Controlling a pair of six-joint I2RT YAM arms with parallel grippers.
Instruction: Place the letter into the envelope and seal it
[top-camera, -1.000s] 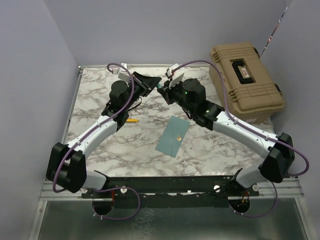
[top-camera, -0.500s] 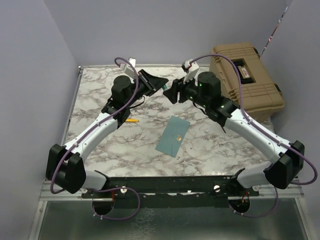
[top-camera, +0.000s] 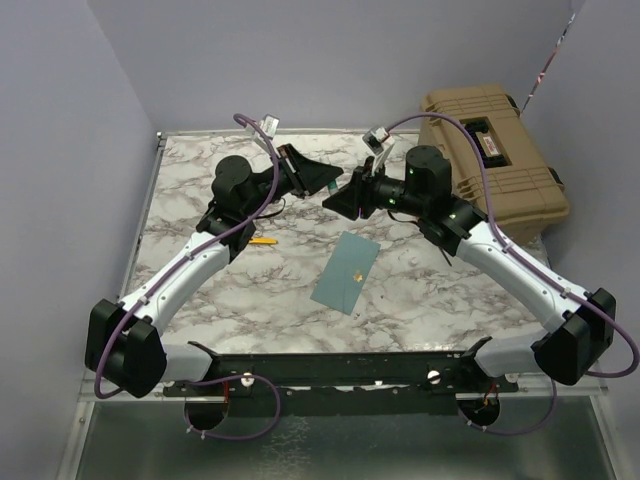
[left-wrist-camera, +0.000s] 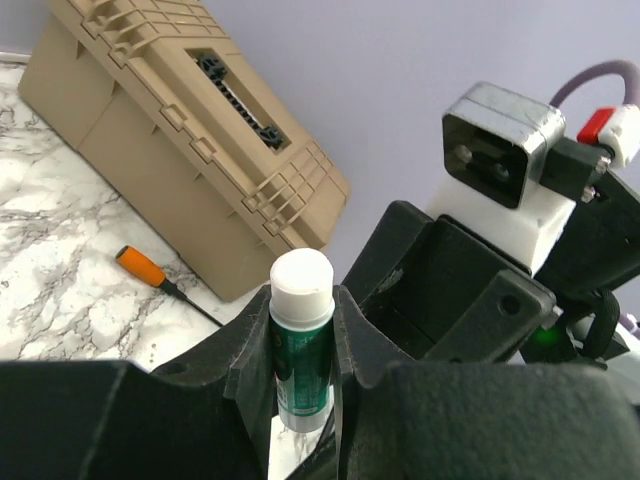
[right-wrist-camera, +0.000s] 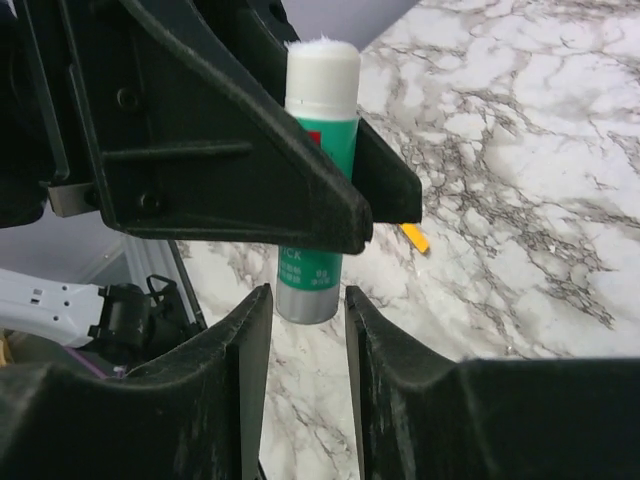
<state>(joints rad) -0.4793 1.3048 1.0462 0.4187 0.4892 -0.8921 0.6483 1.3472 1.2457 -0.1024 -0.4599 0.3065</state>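
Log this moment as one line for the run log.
left gripper: shut on glue stick | right gripper: open at stick's lower end | envelope: flat on table | letter: not seen

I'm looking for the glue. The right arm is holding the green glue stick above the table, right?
No. The left arm is holding the green glue stick above the table, clamped in its jaws; the left wrist view shows it.

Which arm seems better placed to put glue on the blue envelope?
Left, probably: the left claw grips the glue stick, white tip exposed. The right claw is open, holding nothing.
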